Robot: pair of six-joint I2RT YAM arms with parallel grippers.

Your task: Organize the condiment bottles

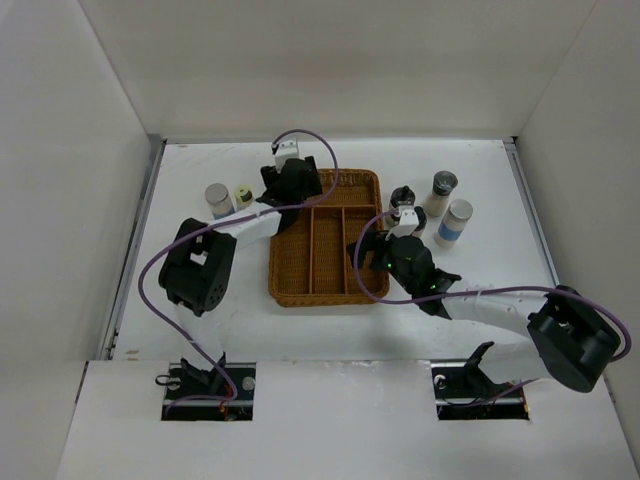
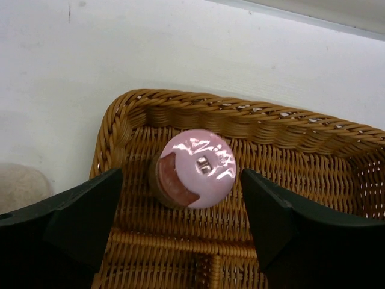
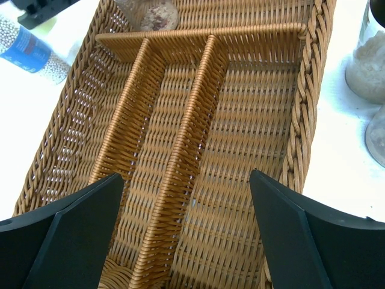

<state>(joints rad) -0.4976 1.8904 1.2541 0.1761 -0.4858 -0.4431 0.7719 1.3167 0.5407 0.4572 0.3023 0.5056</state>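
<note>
A pink-capped condiment bottle (image 2: 198,168) with brownish contents stands upright in the far-left corner of the wicker tray (image 2: 240,120). My left gripper (image 2: 180,211) is open, one finger on each side of the bottle with a gap to each. It hovers over that corner (image 1: 290,185) in the top view. My right gripper (image 3: 186,235) is open and empty above the tray's long right compartment (image 3: 252,150). Grey-capped (image 1: 217,198) and yellow-green-capped (image 1: 243,196) bottles stand left of the tray. Black-capped (image 1: 402,196), dark-capped (image 1: 441,192) and white-capped, blue-labelled (image 1: 455,221) bottles stand to its right.
The tray (image 1: 325,285) has three long compartments and a cross compartment at the far end. White walls enclose the table on the left, far and right sides. Purple cables loop over both arms. The right arm's wrist (image 1: 410,262) lies beside the tray's right rim, near the black-capped bottle.
</note>
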